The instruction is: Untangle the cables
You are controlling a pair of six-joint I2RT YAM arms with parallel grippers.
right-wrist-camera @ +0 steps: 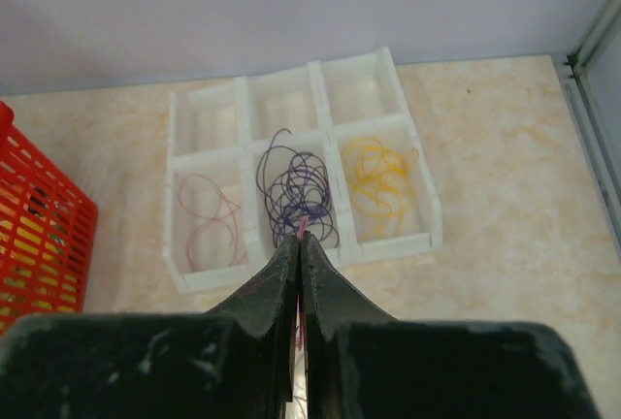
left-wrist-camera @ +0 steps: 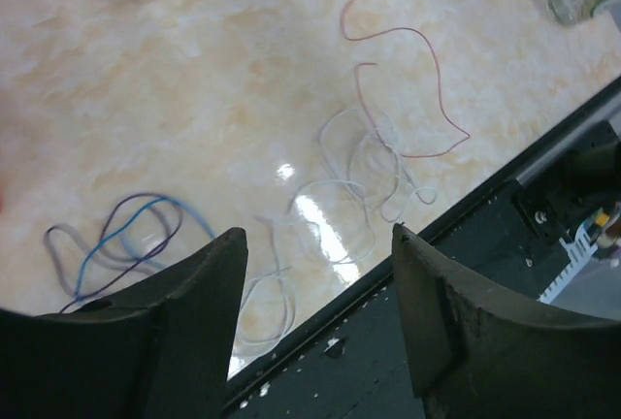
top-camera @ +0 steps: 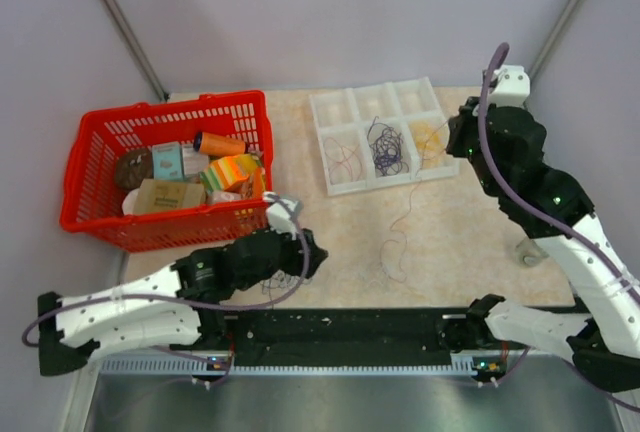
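Observation:
A white six-compartment tray point(top-camera: 345, 190) holds a pink-red wire point(right-wrist-camera: 209, 215), a purple bundle point(right-wrist-camera: 301, 191) and a yellow bundle point(right-wrist-camera: 376, 175). My right gripper point(right-wrist-camera: 299, 241) is shut on a thin pink-red wire point(top-camera: 405, 214), held above the tray's front right point(top-camera: 450, 147). The wire trails down to a pale tangle point(top-camera: 390, 264) on the table. My left gripper point(left-wrist-camera: 320, 235) is open and empty, well above the table's front part point(top-camera: 315, 252). The left wrist view shows the pink-red wire point(left-wrist-camera: 403, 33), pale loops point(left-wrist-camera: 364, 162) and purple and blue loops point(left-wrist-camera: 126, 235).
A red basket point(top-camera: 100, 222) with several packets stands at the back left. A black rail point(top-camera: 350, 327) runs along the front edge. A small pale object point(top-camera: 530, 249) lies by the right arm. Walls close in at the back and sides.

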